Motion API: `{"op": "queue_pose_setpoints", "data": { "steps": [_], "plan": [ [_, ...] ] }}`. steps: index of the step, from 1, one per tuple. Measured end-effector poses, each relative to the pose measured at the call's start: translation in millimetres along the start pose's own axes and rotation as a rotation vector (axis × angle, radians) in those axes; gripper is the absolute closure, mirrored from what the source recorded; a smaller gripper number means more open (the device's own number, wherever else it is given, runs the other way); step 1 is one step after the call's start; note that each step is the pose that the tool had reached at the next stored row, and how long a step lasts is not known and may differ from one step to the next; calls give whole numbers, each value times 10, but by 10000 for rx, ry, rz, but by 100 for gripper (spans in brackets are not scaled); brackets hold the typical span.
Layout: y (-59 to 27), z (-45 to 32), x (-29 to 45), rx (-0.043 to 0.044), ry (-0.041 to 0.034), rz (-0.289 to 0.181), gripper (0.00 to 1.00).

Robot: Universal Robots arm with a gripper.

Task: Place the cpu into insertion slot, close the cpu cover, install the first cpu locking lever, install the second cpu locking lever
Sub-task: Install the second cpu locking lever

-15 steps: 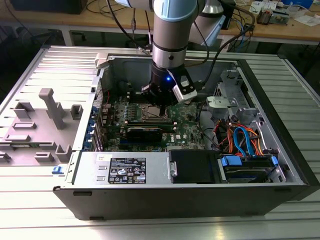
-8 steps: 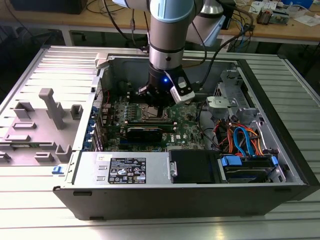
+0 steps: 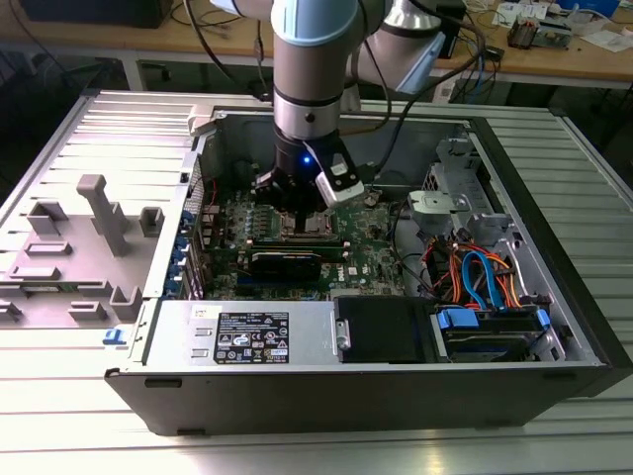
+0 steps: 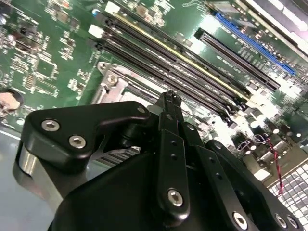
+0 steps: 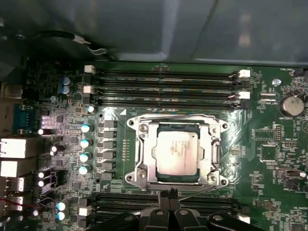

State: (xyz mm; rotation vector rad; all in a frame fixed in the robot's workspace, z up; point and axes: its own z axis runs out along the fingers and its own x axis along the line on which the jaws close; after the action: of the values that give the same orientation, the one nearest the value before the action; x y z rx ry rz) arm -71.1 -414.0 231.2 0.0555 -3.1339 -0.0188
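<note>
In the first wrist view, the gripper is hovering just beside the edge of the insertion slot, its two black fingertips pressed together into one narrow point with nothing between them. A thin wire lever is running along that same edge of the socket, passing close to the fingertips; whether they are touching it cannot be told. Just beyond, the cpu is sitting flat in the slot, silver top facing up. The cpu cover is lying down around it, framing the chip on all sides. Past the socket, the long black memory slots are lying side by side across the green motherboard.

In the second wrist view, the fingers are tapering to a closed tip over the socket's metal rim.

In the exterior view, the arm is reaching straight down into the open computer case, wrist vertical, the gripper poised low over the motherboard near the case's far wall.
</note>
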Motion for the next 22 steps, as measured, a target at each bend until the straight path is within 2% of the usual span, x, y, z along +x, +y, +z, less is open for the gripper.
{"op": "queue_pose_setpoints", "data": {
  "steps": [2,5,9,14,17,22],
  "plan": [
    [1,35,26,-1,-1,-21,89],
    [1,36,45,2,2,-56,89],
    [2,-52,45,-1,16,-88,89],
    [-1,-80,-39,-4,104,-95,89],
    [-17,-80,-59,-8,206,-224,89],
    [-68,-88,-59,-7,245,-323,89]
  ]
}}
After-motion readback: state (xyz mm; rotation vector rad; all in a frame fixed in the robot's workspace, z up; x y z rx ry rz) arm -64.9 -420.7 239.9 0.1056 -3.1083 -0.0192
